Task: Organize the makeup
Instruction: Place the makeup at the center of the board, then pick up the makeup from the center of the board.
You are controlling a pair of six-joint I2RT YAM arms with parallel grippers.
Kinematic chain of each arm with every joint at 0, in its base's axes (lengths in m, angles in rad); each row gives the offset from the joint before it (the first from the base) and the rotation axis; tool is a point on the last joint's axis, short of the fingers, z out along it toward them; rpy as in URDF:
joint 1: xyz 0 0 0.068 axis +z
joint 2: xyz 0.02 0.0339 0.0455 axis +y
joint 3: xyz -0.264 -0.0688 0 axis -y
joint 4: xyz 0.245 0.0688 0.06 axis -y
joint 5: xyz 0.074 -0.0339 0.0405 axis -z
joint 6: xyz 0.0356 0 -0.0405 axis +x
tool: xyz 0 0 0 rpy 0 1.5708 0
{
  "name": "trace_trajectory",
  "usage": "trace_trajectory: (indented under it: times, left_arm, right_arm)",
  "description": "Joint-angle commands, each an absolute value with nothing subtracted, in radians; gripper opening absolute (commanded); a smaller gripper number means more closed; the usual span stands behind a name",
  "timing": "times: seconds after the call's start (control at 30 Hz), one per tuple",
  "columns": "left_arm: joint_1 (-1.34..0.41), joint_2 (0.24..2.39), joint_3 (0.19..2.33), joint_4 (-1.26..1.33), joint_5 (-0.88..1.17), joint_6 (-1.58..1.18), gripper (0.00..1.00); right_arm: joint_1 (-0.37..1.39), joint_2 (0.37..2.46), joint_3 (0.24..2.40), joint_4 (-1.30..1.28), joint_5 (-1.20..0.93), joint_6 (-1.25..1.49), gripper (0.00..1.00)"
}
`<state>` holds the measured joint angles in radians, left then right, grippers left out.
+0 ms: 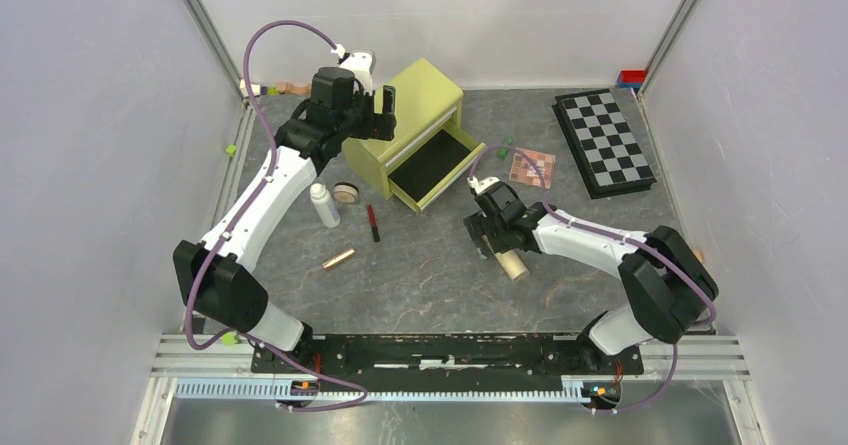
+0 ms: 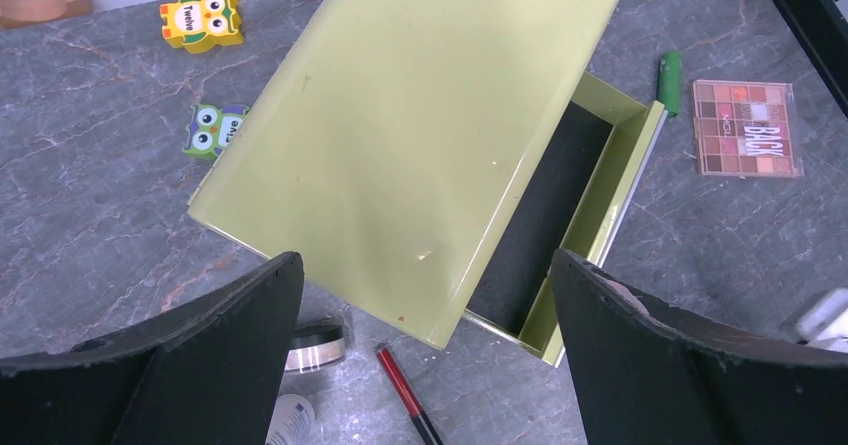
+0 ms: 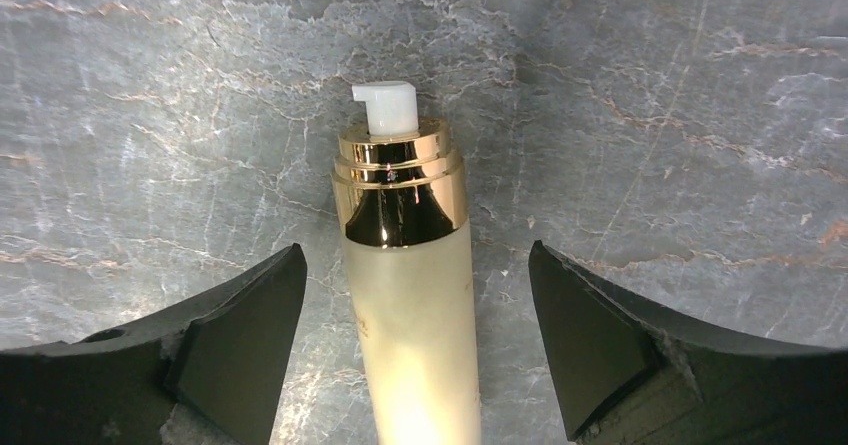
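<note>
Seven cosmetic items, all outside the drawer.

1. Cream pump bottle (image 3: 410, 295), gold collar, white nozzle. It lies flat on the grey marbled table (image 1: 430, 285), front right of centre, between the fingers of the right gripper (image 3: 415, 265). The jaws are spread, with a gap showing on either side of the bottle and neither finger touching it.
2. White bottle (image 1: 323, 205), standing on the table left of the box, beside the left arm.
3. Round tan compact (image 1: 346, 193), just beside the white bottle.
4. Red-black pencil (image 1: 373, 222), lying near the compact, in front of the box.
5. Rose-gold tube (image 1: 338, 258), lying alone, nearer the arm bases.
6. Green stick (image 2: 669, 70), lying just beside the drawer's far corner.
7. Pink-brown eyeshadow palette (image 2: 748, 128), flat on the table to the right of the drawer.

Storage: olive-green box (image 1: 410, 115), set at an angle at table centre-back. Its single drawer (image 1: 432, 165) is pulled out, showing a dark lining and nothing inside.

Left gripper (image 2: 428, 263): hangs above the box, jaws spread wide, holding nothing.

Other stock: chequered board (image 1: 604, 143) at back right; two owl blocks, yellow (image 2: 202, 19) and green (image 2: 215, 128), to the left of the box.
</note>
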<state>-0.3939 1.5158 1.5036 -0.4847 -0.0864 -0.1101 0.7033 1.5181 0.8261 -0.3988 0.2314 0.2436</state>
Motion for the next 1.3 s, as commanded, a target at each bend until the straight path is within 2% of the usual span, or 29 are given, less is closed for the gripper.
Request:
trace_trajectory:
  times: [0.0,0.33,0.57,0.9,1.1,1.17,1.2,1.27]
  left_arm:
    - [-0.386,1.492,1.529,-0.48,-0.06,-0.083,0.99]
    - [-0.386,1.51,1.522,-0.472,-0.047,-0.08,0.99]
    - [-0.385,1.517,1.526,-0.476,-0.041,-0.075,1.0]
    - [-0.383,1.523,1.529,-0.479,-0.046,-0.071,1.0]
    - [-0.383,1.527,1.53,-0.48,-0.046,-0.068,1.0]
    - [-0.383,1.525,1.528,-0.48,-0.05,-0.067,1.0]
    - [-0.382,1.526,1.527,-0.48,-0.051,-0.065,1.0]
    - [-0.383,1.524,1.522,-0.481,-0.065,-0.06,1.0]
  right_arm:
    - [0.707,1.452,0.849,-0.41,0.261,0.294,0.88]
    - [0.707,1.443,0.885,-0.485,0.317,0.33,0.89]
    - [0.706,1.553,0.906,-0.497,0.295,0.234,0.88]
    - [0.705,1.564,0.882,-0.514,0.238,0.233,0.81]
    - [0.705,1.557,0.872,-0.553,0.236,0.273,0.73]
    - [0.706,1.536,0.861,-0.538,0.258,0.303,0.67]
    - [0.703,1.524,0.858,-0.525,0.26,0.315,0.61]
    - [0.697,1.504,0.86,-0.496,0.246,0.337,0.41]
